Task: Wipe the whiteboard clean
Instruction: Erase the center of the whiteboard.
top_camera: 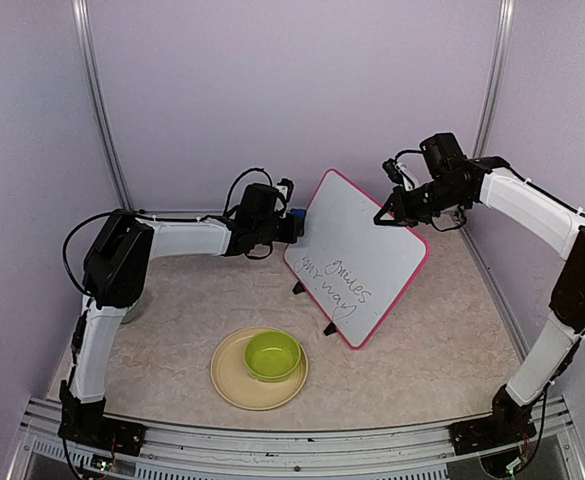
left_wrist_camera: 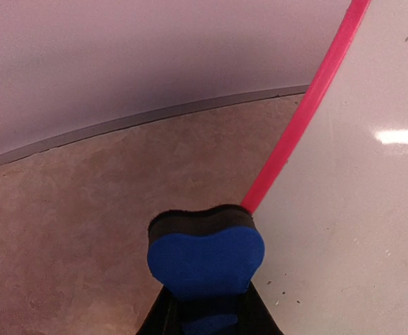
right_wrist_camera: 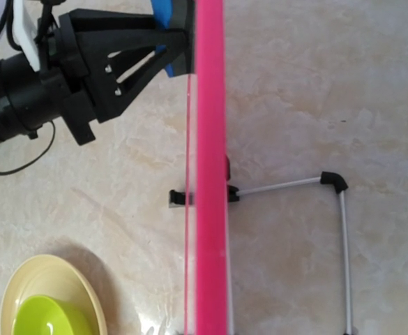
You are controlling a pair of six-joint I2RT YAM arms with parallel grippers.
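Now, whiteboard [top_camera: 367, 250]: I see it propped tilted mid-table, glossy white with a rounded pink frame and dark scribble low down.
Left gripper [top_camera: 294, 222]: clamped on a blue foam eraser [left_wrist_camera: 205, 258] with black felt, against the board's left rim.
Right gripper [top_camera: 384, 215]: pinched together on the top rim.
Nearby: round green bowl [top_camera: 273, 355] on a cream plate [top_camera: 234, 385].

My two arms are white tubes with black joints. My left arm [top_camera: 172, 240] is at the left of the top view and my right arm [top_camera: 532, 205] at the right. Thin black cables [top_camera: 244, 178] loop over them. My left claw [right_wrist_camera: 179, 52] is black with long slots.
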